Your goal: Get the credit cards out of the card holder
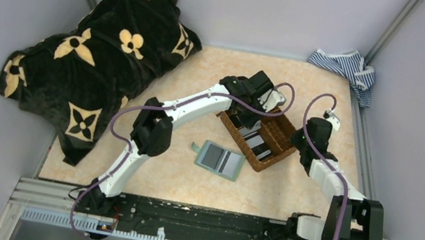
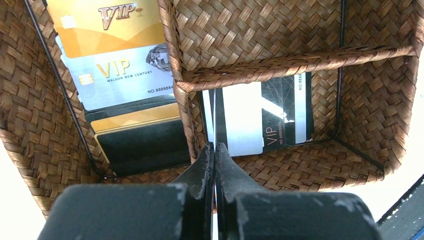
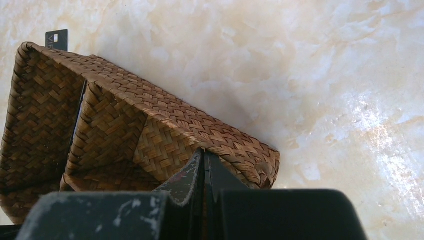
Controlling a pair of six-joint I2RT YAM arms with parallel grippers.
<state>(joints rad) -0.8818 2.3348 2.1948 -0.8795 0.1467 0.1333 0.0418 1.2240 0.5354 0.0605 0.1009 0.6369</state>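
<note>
— Lying where, the card holder [image 1: 220,160]?
— Open flat near the table's [image 1: 186,181] middle, just beside the woven basket [image 1: 276,157]; a pale credit card [image 2: 240,120] lies in one compartment
— And the claws?
— Left gripper [image 2: 215,146] pressed together above the basket's divider; right gripper [image 3: 204,152] together at its outer wall

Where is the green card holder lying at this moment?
In the top view, the card holder lies open on the table near the centre, just at the near-left side of the woven basket.
</note>
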